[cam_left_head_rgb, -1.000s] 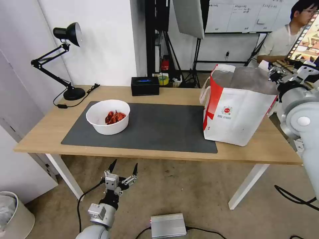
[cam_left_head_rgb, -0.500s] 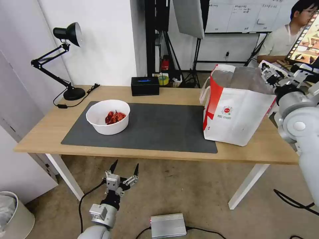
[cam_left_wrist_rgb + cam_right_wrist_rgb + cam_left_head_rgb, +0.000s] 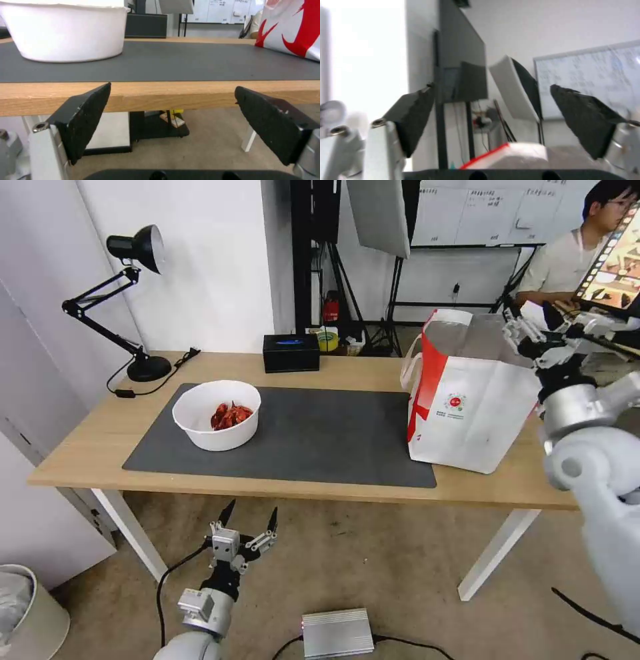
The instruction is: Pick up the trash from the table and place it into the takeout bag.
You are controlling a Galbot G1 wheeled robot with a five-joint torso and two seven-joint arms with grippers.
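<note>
- My left gripper (image 3: 250, 517) hangs below the near edge of the long light-wood table (image 3: 333, 483), over the floor, its fingers (image 3: 85, 117) spread wide with nothing between them.
- From my left wrist, the table edge (image 3: 160, 93) runs across just past my fingertips, with the large dark grey mat (image 3: 186, 62) lying on top of it.
- My right gripper (image 3: 533, 330) is raised at the far right, level with the open top of the large white takeout bag with a red side and handles (image 3: 467, 400); its fingers (image 3: 586, 122) stand wide apart and hold nothing.
- The white bowl of red shells (image 3: 217, 415) sits on the left part of the mat (image 3: 320, 437), well apart from the bag.
- The bag stands upright on the right end of the table, its near left corner on the mat's right edge, silver lining showing inside.
- A small black box (image 3: 291, 353) rests near the back edge of the table, and a black desk lamp (image 3: 130, 300) stands at the back left corner.
</note>
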